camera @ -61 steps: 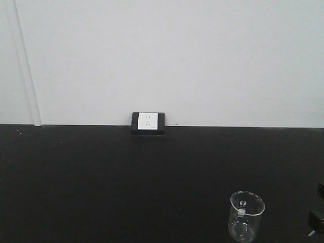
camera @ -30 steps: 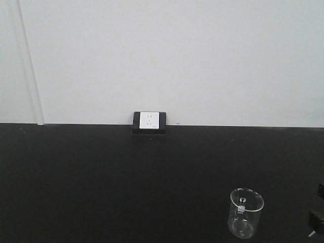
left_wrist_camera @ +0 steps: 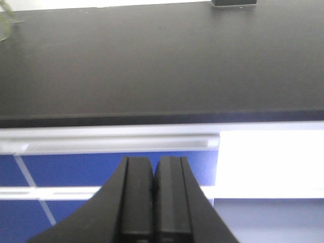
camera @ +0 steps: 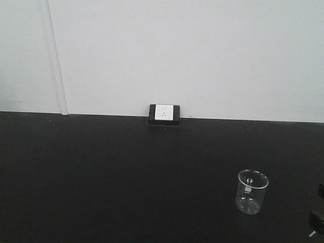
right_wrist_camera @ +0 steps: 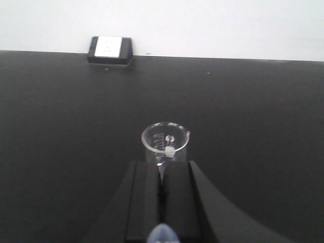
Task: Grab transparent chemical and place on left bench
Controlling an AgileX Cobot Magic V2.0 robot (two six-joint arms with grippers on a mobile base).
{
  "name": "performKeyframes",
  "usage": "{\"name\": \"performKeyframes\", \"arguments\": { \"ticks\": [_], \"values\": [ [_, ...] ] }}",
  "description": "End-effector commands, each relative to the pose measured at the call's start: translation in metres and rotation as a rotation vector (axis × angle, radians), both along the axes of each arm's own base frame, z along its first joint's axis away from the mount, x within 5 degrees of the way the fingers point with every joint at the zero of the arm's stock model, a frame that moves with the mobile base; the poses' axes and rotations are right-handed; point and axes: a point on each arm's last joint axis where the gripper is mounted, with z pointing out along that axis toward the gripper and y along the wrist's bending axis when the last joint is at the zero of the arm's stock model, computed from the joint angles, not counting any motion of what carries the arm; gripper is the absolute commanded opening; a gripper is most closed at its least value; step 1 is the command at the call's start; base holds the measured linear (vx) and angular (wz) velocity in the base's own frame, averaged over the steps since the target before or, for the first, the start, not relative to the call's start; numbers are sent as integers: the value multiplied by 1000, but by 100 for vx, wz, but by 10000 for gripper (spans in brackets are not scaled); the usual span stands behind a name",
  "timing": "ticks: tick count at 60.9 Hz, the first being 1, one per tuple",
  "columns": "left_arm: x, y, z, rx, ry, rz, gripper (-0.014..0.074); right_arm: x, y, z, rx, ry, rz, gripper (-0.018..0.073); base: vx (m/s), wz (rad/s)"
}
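The transparent chemical (camera: 251,192) is a small clear glass beaker standing upright on the left bench (camera: 126,172), a wide matte black benchtop backed by a white wall. In the right wrist view the beaker (right_wrist_camera: 165,147) stands free just beyond my right gripper (right_wrist_camera: 162,169), whose jaws are shut and empty; whether the tips touch the glass I cannot tell. My left gripper (left_wrist_camera: 153,164) is shut and empty, in front of the bench's front edge (left_wrist_camera: 152,119).
A black-framed white power socket (camera: 164,114) sits at the back of the bench against the wall, also in the right wrist view (right_wrist_camera: 110,48). A small black part (camera: 316,221) shows at the right edge. Blue cabinet fronts (left_wrist_camera: 76,167) lie under the bench.
The front view has shifted: the socket and beaker have slid up and to the right in frame and look slightly smaller. The beaker stays standing on the bench.
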Motion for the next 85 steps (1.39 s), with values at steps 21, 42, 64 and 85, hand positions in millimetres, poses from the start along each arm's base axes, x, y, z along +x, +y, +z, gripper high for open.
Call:
{"name": "performKeyframes", "arguments": {
  "ticks": [21, 42, 64, 85],
  "values": [
    [-1, 0, 3, -14, -81, -1, -3, 0, 1, 20, 10, -120, 15, -4, -27, 25],
    [-1, 0, 3, -14, -81, -1, -3, 0, 1, 20, 10, -120, 15, -4, -32, 34],
    [-1, 0, 3, -14, -81, -1, -3, 0, 1, 20, 10, -120, 15, -4, -32, 63],
    [-1, 0, 3, -14, -81, -1, -3, 0, 1, 20, 10, -120, 15, -4, -29, 73]
  ]
}}
